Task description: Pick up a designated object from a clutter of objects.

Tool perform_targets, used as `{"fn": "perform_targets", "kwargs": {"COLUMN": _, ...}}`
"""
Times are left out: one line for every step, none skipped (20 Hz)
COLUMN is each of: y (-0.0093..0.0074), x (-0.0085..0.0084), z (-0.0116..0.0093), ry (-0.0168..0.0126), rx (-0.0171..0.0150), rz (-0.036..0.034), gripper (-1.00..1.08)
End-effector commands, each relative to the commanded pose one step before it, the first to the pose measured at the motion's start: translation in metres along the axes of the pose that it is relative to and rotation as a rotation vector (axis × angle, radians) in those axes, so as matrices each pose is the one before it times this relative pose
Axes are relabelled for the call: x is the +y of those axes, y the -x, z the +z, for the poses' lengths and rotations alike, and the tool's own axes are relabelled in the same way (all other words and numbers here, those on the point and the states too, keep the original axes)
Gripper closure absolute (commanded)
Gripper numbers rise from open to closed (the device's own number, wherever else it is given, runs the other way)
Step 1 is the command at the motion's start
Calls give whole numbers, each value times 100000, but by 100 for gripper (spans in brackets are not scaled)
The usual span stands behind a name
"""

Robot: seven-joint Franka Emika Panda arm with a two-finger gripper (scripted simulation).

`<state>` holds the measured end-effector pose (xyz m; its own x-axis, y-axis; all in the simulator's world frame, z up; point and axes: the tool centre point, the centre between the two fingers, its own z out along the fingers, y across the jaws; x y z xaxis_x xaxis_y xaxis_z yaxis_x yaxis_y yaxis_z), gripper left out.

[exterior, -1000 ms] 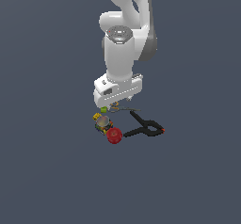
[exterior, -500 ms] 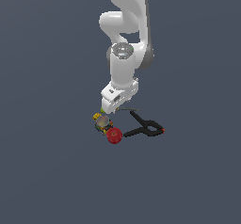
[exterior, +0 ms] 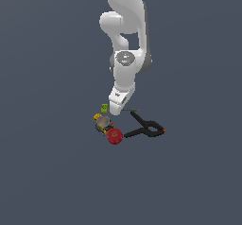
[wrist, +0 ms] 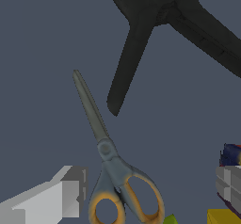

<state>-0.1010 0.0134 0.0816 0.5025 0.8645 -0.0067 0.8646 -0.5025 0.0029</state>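
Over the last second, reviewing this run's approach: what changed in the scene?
The gripper came lower and turned, its wide side no longer facing the exterior view; it holds nothing. The scissors, black clamp, red ball, green block and round yellow-blue item stayed put.

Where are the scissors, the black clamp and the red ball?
scissors (wrist: 106, 148), wrist view, on the pivot.
black clamp (exterior: 149, 127), exterior view, on its body.
red ball (exterior: 114, 135), exterior view, on its middle.

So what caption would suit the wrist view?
Orange-handled scissors lying closed below a black clamp, one grey finger beside the handles.
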Motion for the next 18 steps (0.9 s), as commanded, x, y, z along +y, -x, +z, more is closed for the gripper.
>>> {"fn": "perform_targets", "kwargs": {"y": 215, "x": -773, "z": 799, "ry": -27, "rx": 236, "rz": -5277, "gripper": -92}}
{"fn": "perform_targets", "kwargs": {"y": 62, "x": -265, "z": 258, "ry": -33, "rx": 65, "rz": -1693, "gripper": -92}}
{"fn": "perform_targets", "kwargs": {"y": 54, "x": -245, "z": 233, "ry": -30, "rx": 62, "rz": -1544, "gripper": -92}}
{"fn": "perform_targets", "kwargs": {"y": 46, "x": -224, "z": 208, "ry": -28, "rx": 59, "rz": -1398, "gripper": -92}}
{"fn": "perform_targets", "kwargs": {"y": 40, "x": -202, "z": 184, "ry": -25, "rx": 54, "rz": -1249, "gripper": -92}}
{"fn": "perform_targets", "kwargs": {"y": 33, "x": -180, "z": 161, "ry": -22, "rx": 49, "rz": -1104, "gripper": -92}}
{"fn": "perform_targets", "kwargs": {"y": 27, "x": -157, "z": 138, "ry": -19, "rx": 44, "rz": -956, "gripper": -92}}
{"fn": "perform_targets", "kwargs": {"y": 21, "x": -134, "z": 116, "ry": -16, "rx": 38, "rz": -810, "gripper": -92}}
{"fn": "perform_targets", "kwargs": {"y": 19, "x": -109, "z": 94, "ry": -13, "rx": 31, "rz": -658, "gripper": -92}}
{"fn": "perform_targets", "kwargs": {"y": 12, "x": -86, "z": 73, "ry": -10, "rx": 25, "rz": -516, "gripper": -92}}
{"fn": "perform_targets", "kwargs": {"y": 10, "x": -61, "z": 52, "ry": -7, "rx": 18, "rz": -365, "gripper": -92}}
{"fn": "perform_targets", "kwargs": {"y": 6, "x": -36, "z": 31, "ry": -4, "rx": 11, "rz": -218, "gripper": -92}}
{"fn": "perform_targets", "kwargs": {"y": 3, "x": -12, "z": 10, "ry": -1, "rx": 3, "rz": -69, "gripper": -92}}
{"fn": "perform_targets", "kwargs": {"y": -11, "x": 54, "z": -48, "ry": -44, "rx": -43, "rz": 449, "gripper": -92}}
{"fn": "perform_targets", "kwargs": {"y": 2, "x": -2, "z": 21, "ry": 0, "rx": 0, "rz": 0, "gripper": -92}}
{"fn": "perform_targets", "kwargs": {"y": 6, "x": -5, "z": 64, "ry": 0, "rx": 0, "rz": 0, "gripper": -92}}
{"fn": "perform_targets", "kwargs": {"y": 9, "x": -8, "z": 107, "ry": 0, "rx": 0, "rz": 0, "gripper": -92}}
{"fn": "perform_targets", "kwargs": {"y": 11, "x": -9, "z": 150, "ry": 0, "rx": 0, "rz": 0, "gripper": -92}}
